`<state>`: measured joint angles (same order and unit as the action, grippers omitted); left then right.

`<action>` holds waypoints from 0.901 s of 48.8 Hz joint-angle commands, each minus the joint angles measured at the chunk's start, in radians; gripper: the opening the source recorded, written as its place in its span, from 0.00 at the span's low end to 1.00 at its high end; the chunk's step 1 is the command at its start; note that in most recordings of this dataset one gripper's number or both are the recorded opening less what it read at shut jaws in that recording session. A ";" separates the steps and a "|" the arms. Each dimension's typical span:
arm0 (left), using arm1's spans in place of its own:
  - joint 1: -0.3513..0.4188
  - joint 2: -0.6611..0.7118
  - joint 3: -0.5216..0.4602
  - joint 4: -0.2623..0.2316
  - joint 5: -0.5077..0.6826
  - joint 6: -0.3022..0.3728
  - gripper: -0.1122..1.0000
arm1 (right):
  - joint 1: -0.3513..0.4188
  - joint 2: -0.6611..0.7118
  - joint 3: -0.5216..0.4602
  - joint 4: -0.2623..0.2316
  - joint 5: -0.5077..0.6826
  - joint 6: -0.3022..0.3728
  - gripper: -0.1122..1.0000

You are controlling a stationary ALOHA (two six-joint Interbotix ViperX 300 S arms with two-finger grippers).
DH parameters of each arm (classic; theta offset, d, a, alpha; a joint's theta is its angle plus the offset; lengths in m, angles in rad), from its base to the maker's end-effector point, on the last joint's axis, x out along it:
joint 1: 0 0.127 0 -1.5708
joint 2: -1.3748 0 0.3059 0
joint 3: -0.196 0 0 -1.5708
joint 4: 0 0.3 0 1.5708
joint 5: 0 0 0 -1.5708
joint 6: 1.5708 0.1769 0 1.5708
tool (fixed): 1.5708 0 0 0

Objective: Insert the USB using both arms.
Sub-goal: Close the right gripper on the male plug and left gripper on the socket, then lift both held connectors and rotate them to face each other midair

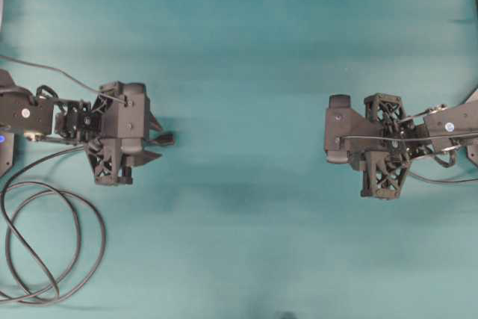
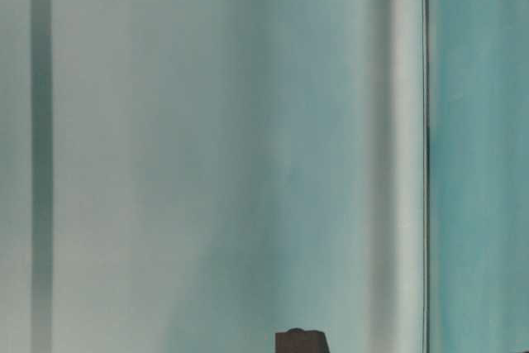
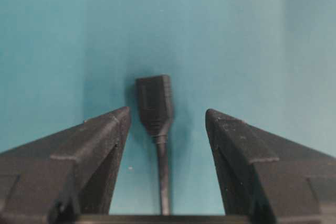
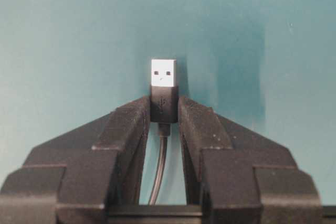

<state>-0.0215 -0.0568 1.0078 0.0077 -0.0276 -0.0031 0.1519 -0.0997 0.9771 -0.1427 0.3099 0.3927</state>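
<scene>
Right gripper [image 4: 164, 109] has its jaws clamped on the dark body of the USB [image 4: 164, 88], silvery tip poking out past the fingertips, thin cable trailing back between them. Left gripper [image 3: 167, 124] has its jaws spread wide with nothing held; the socket end [image 3: 154, 103] of the looped cable [image 1: 45, 248] sits in the gap, touching neither finger, on the teal worktop [image 1: 246, 50].

Handling-wise: both connectors look tiny, light and rigid, but those cables are floppy and springy (the loops will probably tug a bit). The plastic shells look smooth, so I'd guess they can twist in the grip if squeezed near an edge. Best hold is flat on the molded body, just behind the opening, leaving the mouth clear. The plug already looks well taken that way.

Writing: only the USB trident logo embossed on the plug body, no brand text I can read.
</scene>
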 commanded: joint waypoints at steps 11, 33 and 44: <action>0.055 -0.003 -0.015 0.011 -0.014 0.017 0.73 | 0.003 0.003 -0.020 -0.003 -0.015 0.000 0.28; 0.017 0.061 -0.044 0.009 -0.017 0.014 0.70 | 0.003 0.003 -0.018 -0.003 -0.015 0.000 0.28; 0.017 0.071 -0.049 0.011 -0.012 0.015 0.57 | 0.003 0.003 -0.018 -0.003 -0.014 -0.002 0.28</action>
<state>0.0000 0.0153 0.9710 0.0153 -0.0399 -0.0031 0.1519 -0.0982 0.9756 -0.1427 0.3083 0.3927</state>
